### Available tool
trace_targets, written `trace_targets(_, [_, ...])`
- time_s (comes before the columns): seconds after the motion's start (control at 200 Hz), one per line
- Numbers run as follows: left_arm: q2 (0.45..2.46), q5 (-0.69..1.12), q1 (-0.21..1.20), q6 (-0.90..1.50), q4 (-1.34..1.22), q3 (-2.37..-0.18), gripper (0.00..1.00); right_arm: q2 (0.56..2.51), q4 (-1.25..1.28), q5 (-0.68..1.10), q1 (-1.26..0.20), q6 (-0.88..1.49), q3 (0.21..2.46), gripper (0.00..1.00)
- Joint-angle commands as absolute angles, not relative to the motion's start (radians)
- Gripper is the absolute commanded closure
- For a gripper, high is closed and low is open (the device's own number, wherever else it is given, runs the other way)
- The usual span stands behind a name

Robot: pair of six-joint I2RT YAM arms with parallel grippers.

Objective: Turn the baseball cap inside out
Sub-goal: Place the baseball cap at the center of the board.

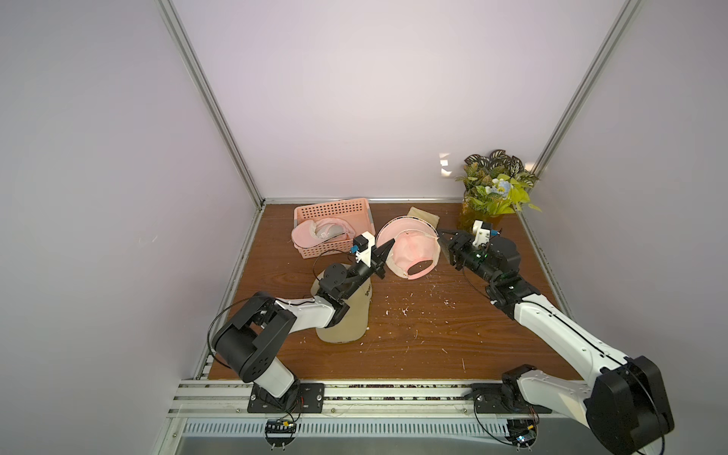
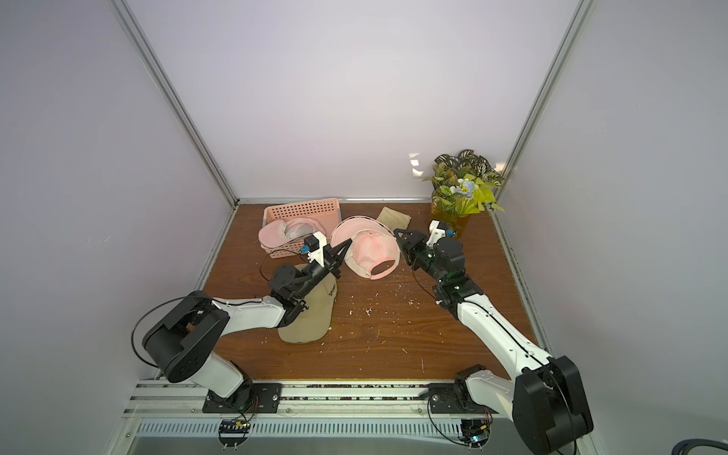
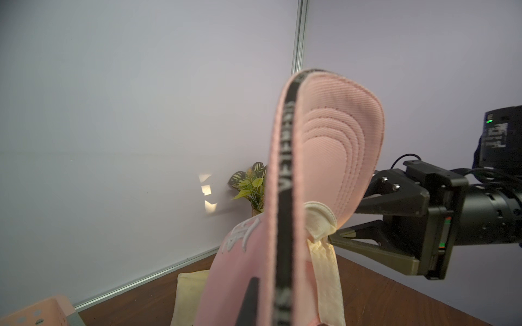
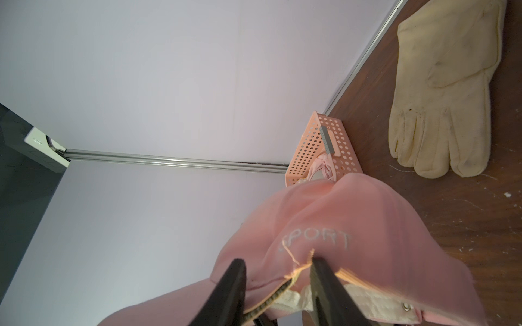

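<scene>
Left gripper [image 1: 388, 248]: you have it closed on the cap [image 1: 413, 252], at its edge.
Right gripper [image 1: 443, 242]: half open, straddling the cap's band.

A pink baseball cap [image 1: 413, 254] is held up toward 12 o'clock above the table [image 1: 413, 342], right side out, with its pink outer cloth showing. Its brim [image 3: 333, 135], edged by a black band [image 3: 285, 169] with grey lettering, stands up at the 12 o'clock side. The dark back opening [image 1: 420, 269] faces 6 o'clock. Grey SPORT stitching [image 4: 316, 240] marks the front, and a cream sweatband [image 3: 319, 223] shows along the rim.
</scene>
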State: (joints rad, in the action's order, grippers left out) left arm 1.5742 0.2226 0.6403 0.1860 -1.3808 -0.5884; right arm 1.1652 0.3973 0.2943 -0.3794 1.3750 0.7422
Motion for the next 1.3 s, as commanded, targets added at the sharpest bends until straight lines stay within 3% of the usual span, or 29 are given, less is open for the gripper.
trace_targets(0.0, [1.575,0.271,0.671,0.167,-1.404,-0.636,1.0,1.179,0.428,0.362,-0.399,1.338,0.784,0.59])
trace_targets(0.24, [1.57,0.311,0.678,0.159,-1.364,-0.655,1.0,1.216,0.451,0.383,-0.405,1.328,0.795,0.67])
trace_targets(0.36, [1.565,0.337,0.684,0.169,-1.357,-0.655,1.0,1.232,0.462,0.391,-0.408,1.327,0.797,0.77])
trace_targets(0.4, [1.561,0.349,0.684,0.171,-1.355,-0.653,0.99,1.237,0.466,0.39,-0.407,1.325,0.793,0.86])
trace_targets(0.52, [1.554,0.371,0.687,0.184,-1.348,-0.65,0.96,1.24,0.47,0.381,-0.407,1.321,0.784,1.0])
trace_targets(0.6, [1.546,0.355,0.687,0.188,-1.336,-0.649,1.0,1.241,0.468,0.38,-0.406,1.319,0.783,1.0])
trace_targets(0.691, [1.543,0.351,0.687,0.189,-1.33,-0.65,1.0,1.247,0.465,0.391,-0.408,1.319,0.788,0.88])
trace_targets(0.776, [1.546,0.345,0.687,0.189,-1.331,-0.656,1.0,1.253,0.47,0.407,-0.413,1.326,0.791,0.66])
trace_targets(0.881, [1.554,0.347,0.687,0.189,-1.331,-0.667,1.0,1.258,0.473,0.42,-0.42,1.331,0.801,0.53])
trace_targets(1.186, [1.564,0.323,0.692,0.179,-1.331,-0.671,1.0,1.292,0.534,0.453,-0.448,1.374,0.806,0.45])
trace_targets(1.246, [1.566,0.324,0.693,0.179,-1.331,-0.672,1.0,1.302,0.55,0.455,-0.452,1.384,0.805,0.46])
trace_targets(1.296, [1.568,0.33,0.696,0.18,-1.331,-0.672,1.0,1.311,0.555,0.458,-0.455,1.384,0.811,0.52])
